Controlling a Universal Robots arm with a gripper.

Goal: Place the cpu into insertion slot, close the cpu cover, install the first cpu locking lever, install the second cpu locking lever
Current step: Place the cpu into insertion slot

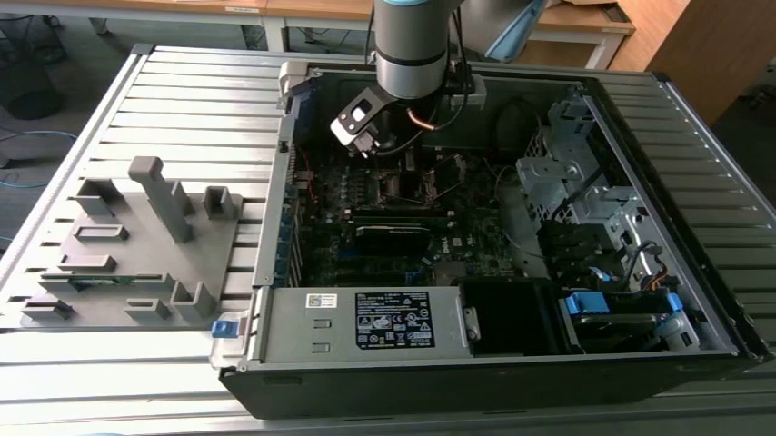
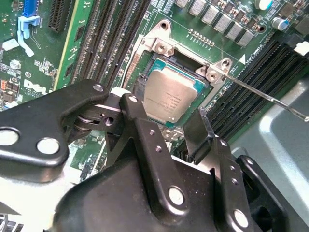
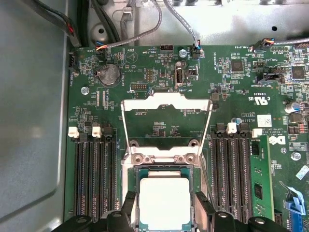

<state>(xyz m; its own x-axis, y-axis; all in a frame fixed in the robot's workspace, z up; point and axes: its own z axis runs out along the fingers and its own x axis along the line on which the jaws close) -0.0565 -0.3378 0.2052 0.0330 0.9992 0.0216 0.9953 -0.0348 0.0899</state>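
Note:
The cpu [image 3: 164,203] [image 2: 169,96] lies flat in the insertion slot [image 3: 133,193] [image 2: 145,48], its pale grey face up and a thin rim of socket showing around it. The cpu cover [image 3: 166,102], a silvery frame plate, stands swung open beyond the socket. My gripper [image 3: 165,205] [image 2: 166,123] hovers right over the chip, open. One black finger [image 3: 129,205] stands on each side of the chip, with a small gap to its edges. A thin metal locking lever [image 2: 270,99] sticks out past the socket, unlatched. In the exterior view the gripper [image 1: 394,159] hangs above the motherboard.
Long black memory slots [image 3: 94,179] [image 3: 236,169] flank the socket on both sides. The open computer case [image 1: 291,109] holds a drive cage [image 1: 582,182], cables and a power supply [image 1: 376,318]. A grey fixture tray [image 1: 134,245] lies outside the case, at the exterior view's left.

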